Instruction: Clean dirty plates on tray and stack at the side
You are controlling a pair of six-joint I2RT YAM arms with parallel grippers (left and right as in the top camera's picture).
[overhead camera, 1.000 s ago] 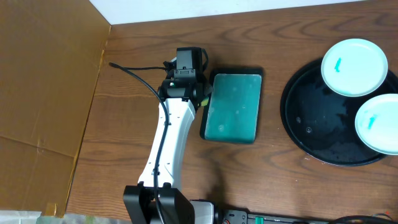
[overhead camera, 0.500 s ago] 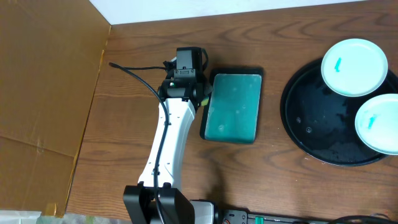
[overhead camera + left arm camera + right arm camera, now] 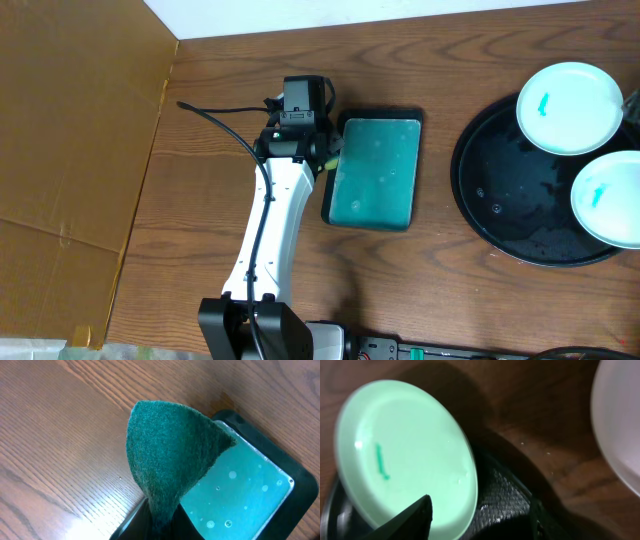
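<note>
Seemingly one plate is cleaned and set aside already; two smeared plates [image 3: 570, 108] sit on the tray [image 3: 500, 190], one just before the right tool [image 3: 480, 512], jaws apart and empty, while the left tool [image 3: 156, 522], well away, pinches a pad [image 3: 170, 455].

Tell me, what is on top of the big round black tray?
A far plate and a near plate, each white with a small teal smear, sit on the round tray. The tray's floor under them is covered, and its right edge runs out of view, so anything there is unseen.
</note>
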